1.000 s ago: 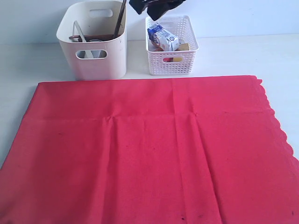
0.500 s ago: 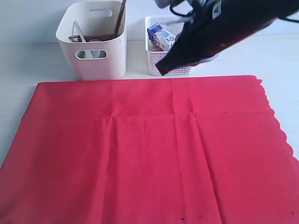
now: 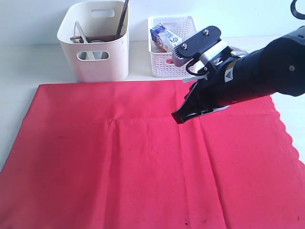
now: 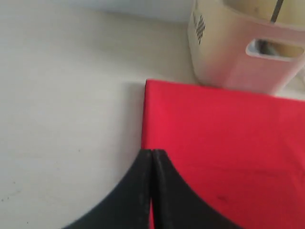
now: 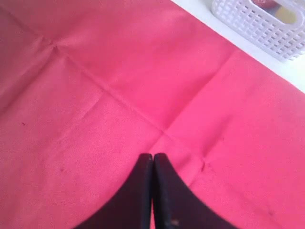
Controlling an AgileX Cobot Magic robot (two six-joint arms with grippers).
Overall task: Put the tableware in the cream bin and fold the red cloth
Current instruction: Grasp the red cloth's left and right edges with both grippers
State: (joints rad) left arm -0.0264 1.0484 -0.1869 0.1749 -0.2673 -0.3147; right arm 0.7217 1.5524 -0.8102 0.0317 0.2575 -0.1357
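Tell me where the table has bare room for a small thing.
Bare white tabletop lies left of the tall cream plastic bin, beyond the large red cloth. The gap between bin and white lattice basket is narrow. The right gripper and arm crowd the cloth's far right.

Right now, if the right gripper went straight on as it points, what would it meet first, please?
Most likely the red cloth: the right gripper, jaws shut, aims at its creased middle, with nothing in between. Its height above the fabric is unclear.
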